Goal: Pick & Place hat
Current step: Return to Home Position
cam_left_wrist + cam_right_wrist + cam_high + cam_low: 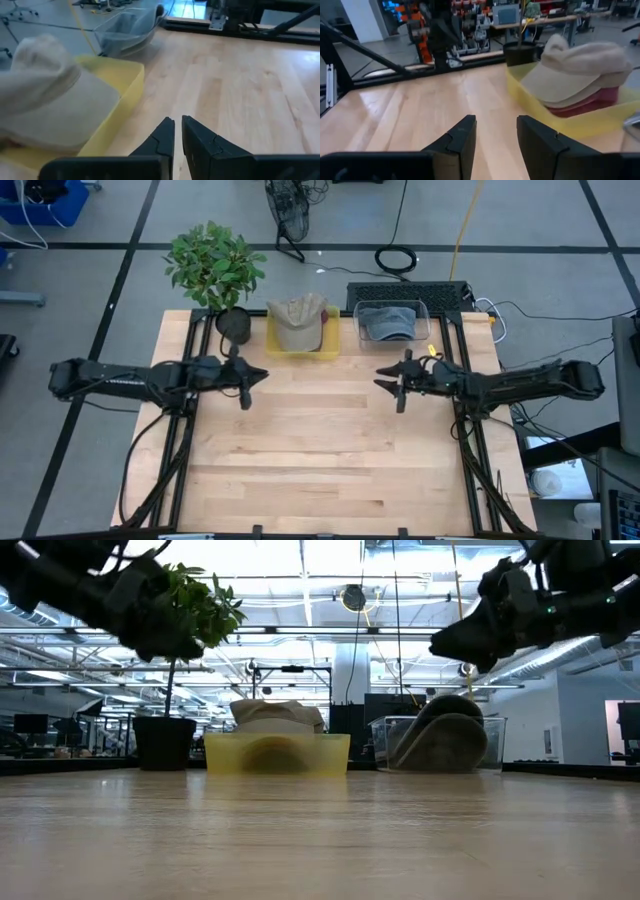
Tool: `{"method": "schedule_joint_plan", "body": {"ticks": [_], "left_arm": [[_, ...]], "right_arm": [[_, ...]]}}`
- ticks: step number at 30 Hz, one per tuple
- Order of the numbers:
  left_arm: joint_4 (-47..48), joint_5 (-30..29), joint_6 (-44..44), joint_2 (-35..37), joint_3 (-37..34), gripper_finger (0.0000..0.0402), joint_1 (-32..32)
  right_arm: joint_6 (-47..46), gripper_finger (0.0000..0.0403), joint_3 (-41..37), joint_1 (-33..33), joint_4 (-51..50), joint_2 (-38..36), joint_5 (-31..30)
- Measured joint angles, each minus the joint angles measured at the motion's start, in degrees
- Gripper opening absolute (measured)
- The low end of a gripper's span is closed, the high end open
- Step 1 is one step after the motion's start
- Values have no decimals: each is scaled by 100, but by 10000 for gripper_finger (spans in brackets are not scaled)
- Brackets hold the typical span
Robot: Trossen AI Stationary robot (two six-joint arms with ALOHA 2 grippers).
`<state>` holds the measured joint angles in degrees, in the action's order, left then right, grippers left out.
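High view is showing left gripper (246, 387) nearly closed, right gripper (399, 387) parted, both empty, hovering beside yellow bin (300, 356)

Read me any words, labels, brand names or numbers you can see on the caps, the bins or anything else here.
None can be read.
The tan caps in the yellow bin and the grey cap in the transparent bin show no lettering.
The screen in the room behind the table is too blurred to read.
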<state>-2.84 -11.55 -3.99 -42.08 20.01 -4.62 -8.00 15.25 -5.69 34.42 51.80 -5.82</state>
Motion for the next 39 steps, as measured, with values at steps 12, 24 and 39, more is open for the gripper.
{"method": "schedule_joint_plan", "body": {"ticks": [12,24,39], "left_arm": [[7,421,-724,835,-579,42,202],[85,45,-815,994,-821,42,613],[277,708,-502,2079,-1388,42,-92]], "right_arm": [[97,128,-10,-18,-1449,-766,-3],[-293,128,-608,239,-908,-956,-5],[-160,128,-1423,245,-172,-1655,158]]}}
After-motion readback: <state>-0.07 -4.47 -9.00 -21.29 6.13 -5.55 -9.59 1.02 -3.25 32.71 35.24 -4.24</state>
